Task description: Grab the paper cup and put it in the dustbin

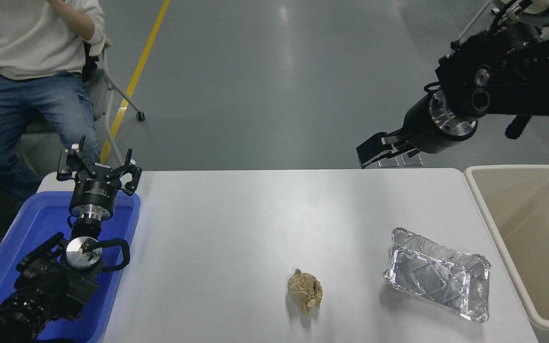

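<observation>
The paper cup does not show in the head view; it is hidden or out of view. The cream-beige dustbin stands at the table's right edge, and the part of its inside that shows holds nothing visible. My right gripper hangs in the air above the table's far edge, left of the dustbin, pointing down and left. It carries nothing that I can see, and its angle hides whether it is open. My left gripper is open and parked over the blue tray at the lower left.
A crumpled brown paper ball lies at the table's front middle. A shiny foil tray lies front right, near the dustbin. The blue plastic tray sits at the left edge. A person sits at the far left.
</observation>
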Robot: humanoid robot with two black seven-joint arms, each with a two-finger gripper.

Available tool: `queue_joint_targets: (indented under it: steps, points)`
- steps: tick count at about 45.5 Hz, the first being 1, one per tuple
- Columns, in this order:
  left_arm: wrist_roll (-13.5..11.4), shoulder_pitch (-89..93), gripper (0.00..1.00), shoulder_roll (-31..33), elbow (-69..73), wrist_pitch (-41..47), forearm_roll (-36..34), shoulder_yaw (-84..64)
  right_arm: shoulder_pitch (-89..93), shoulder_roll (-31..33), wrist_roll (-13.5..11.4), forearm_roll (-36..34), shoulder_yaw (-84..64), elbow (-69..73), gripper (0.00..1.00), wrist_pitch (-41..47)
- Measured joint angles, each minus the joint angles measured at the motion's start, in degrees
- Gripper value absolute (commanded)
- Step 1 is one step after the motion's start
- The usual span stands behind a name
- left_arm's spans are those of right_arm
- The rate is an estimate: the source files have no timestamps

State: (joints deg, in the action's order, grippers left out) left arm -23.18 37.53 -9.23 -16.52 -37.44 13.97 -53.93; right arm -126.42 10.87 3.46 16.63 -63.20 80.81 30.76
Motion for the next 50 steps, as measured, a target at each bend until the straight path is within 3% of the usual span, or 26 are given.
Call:
queue_joint_targets:
  steps: [13, 21, 35, 50]
  points:
    - [0.00, 0.00, 0.99, 0.00, 0.00, 0.02, 0.00, -0.03, -3.51, -1.79, -0.08, -11.32, -5.14, 2.84, 1.00, 6.48]
    - [-0.02, 0.00, 0.99, 0.00, 0.00, 0.09, 0.00, -0.01, -6.42, 0.40, -0.07, -13.93, -7.89, 5.31, 1.00, 10.52]
    - [-0.03, 0.00, 0.99, 0.00, 0.02, 0.09, 0.00, 0.05, -9.80, 3.21, -0.02, -15.18, -9.97, 9.11, 1.00, 13.39]
    - [-0.03, 0.00, 0.99, 0.01, 0.03, 0.16, 0.01, 0.05, -10.63, 0.50, 0.17, -12.53, -9.00, 10.07, 1.00, 14.07]
